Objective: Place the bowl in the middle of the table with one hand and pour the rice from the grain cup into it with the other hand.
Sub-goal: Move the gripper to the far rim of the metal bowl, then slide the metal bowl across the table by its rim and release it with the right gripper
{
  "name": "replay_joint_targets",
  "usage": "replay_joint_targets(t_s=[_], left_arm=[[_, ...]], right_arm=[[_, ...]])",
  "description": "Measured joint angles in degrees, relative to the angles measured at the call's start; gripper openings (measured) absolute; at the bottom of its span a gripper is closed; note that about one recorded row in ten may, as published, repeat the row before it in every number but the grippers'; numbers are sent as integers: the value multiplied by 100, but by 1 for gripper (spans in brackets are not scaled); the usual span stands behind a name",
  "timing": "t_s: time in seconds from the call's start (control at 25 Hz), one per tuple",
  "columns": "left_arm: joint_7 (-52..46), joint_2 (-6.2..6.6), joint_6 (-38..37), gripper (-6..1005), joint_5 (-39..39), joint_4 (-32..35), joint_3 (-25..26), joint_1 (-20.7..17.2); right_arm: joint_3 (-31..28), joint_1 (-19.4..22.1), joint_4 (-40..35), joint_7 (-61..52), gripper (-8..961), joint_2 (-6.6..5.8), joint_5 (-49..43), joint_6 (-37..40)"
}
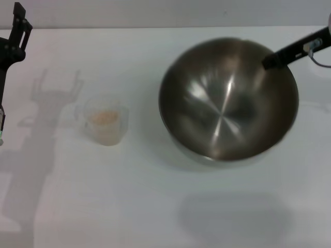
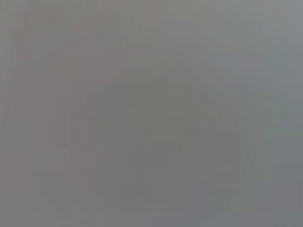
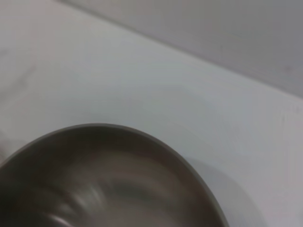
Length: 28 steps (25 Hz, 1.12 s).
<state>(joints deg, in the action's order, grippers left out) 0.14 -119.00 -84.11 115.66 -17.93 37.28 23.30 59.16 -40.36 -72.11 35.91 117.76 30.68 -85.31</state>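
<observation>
My right claw (image 1: 270, 61) grips the bowl (image 1: 227, 103) by its far-right rim, tilted, clear of the table (image 1: 155, 206); the cup (image 1: 106, 121) waits left. Left claw (image 1: 19, 26): far left, open.

A plain white bench (image 1: 155, 206) fills almost the whole head view, flat and matte. Along its far edge runs a pale grey wall (image 1: 155, 13), bare, meeting the bench in a straight line. Light comes from above and casts soft grey shadows (image 1: 31, 170) across the bench surface. The right wrist view shows the same white surface and grey wall (image 3: 227, 33). The left wrist view is uniform grey.
</observation>
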Motion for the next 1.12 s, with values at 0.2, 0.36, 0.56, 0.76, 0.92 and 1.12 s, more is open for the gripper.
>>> replay_joint_targets(t_s=[0.2,0.36,0.56,0.76,0.92,1.12], left_arm=[[-2,0,3,825,0,0,-26,28],[-5,-7,19,825,0,1,-35,43],[-6,6,18,825,0,13,-36,43],[-6,10,18,825,0,15,-36,43],[-6,12,14,825,0,36,-37,43],[-6,10,10,825,0,36,-37,48]], right_arm=[[-37,99,-103,11,21,21,378,168],[-13,119,81,142,21,50,812,292],[30,0,560,192,20,73,977,415],[39,-118,1026,242,21,98,995,477],[42,-151,1221,261,22,98,998,527],[48,-192,1508,265,23,98,938,628]])
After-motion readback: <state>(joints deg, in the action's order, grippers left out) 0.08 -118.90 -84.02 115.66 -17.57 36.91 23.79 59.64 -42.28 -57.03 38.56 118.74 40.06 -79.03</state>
